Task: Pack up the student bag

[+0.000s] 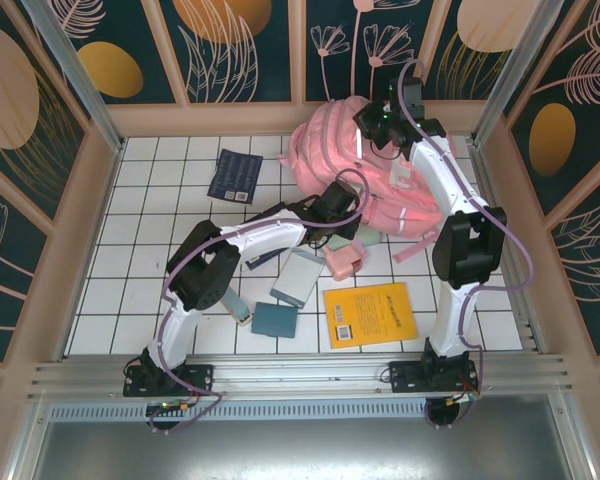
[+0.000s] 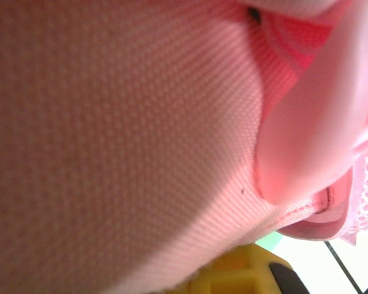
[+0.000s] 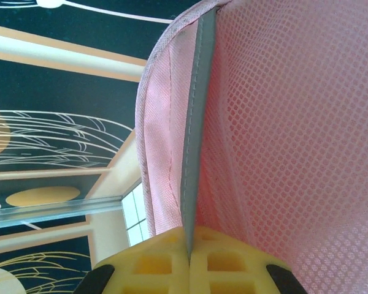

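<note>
At the near-left flank of the student bag (image 1: 320,150) — slumped on the desk (image 1: 160,200) — the left end effector (image 1: 348,215) is closed, possibly pinching pink fabric, while at its far-right top the right end effector (image 3: 187,251) clamps the bag's silver-trimmed edge.

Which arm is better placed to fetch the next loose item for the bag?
Probably left. The right claw is shut on the grey-trimmed edge of the student bag, at its far side. The left claw, shut against the bag's near side, sits nearer the yellow book on the tiles.
</note>
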